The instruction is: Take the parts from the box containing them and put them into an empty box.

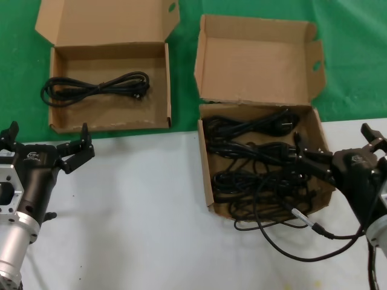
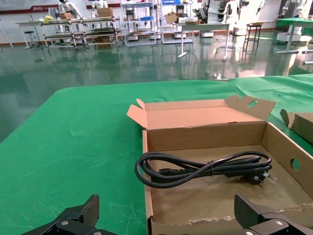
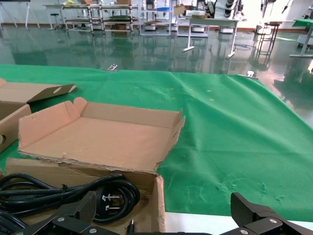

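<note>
**Cables wait in two boxes as my grippers hover**

Several black cable bundles [image 1: 254,163] fill the squarer cardboard box [image 1: 207,175] just to the left of my right gripper [image 1: 314,160], whose fingers stand spread wide across the box's right wall, gripping nothing. One more looped cable [image 1: 97,87] lies alone in the wider box [image 1: 109,124] just ahead of my left gripper [image 1: 45,145], likewise wide open and empty, poised over the white tabletop [image 1: 139,211] short of that box's near wall. Both boxes sit lids up, partly on green cloth [image 1: 357,66].
</note>
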